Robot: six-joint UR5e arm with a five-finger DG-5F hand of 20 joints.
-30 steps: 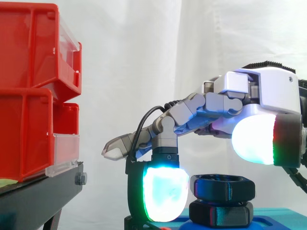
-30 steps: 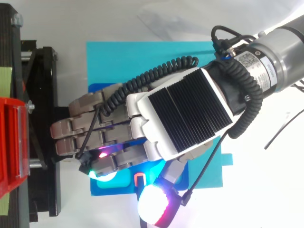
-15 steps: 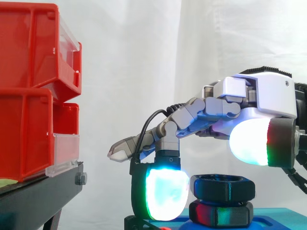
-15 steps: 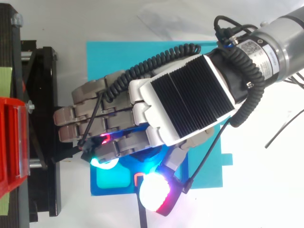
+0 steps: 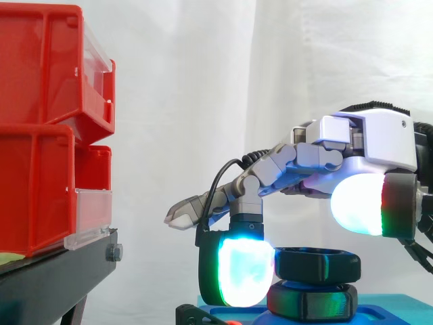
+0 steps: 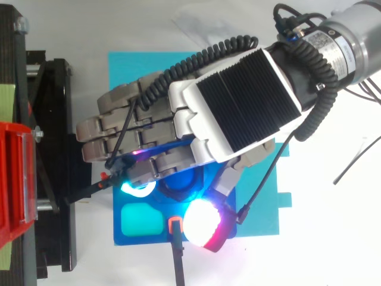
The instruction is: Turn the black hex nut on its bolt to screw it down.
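The hand (image 5: pixel 379 139) was open and gripped nothing. One finger was bent down, and its cyan-green pad (image 5: pixel 243 274) lay against the left side of the black hex nut (image 5: pixel 316 264). The white thumb pad (image 5: pixel 358 203) hung above the nut's right side, clear of it, and the other fingers reached out to the left. The nut sat on a second black hex piece (image 5: pixel 312 301), on a blue fixture (image 6: pixel 128 238) resting on a teal mat (image 6: pixel 137 71). Red bins (image 5: pixel 40 135) on a black stand (image 5: pixel 47 277) stood well to the left

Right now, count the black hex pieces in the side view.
2, stacked: the upper hex piece on the lower hex piece, beneath the hand. Others may be hidden.
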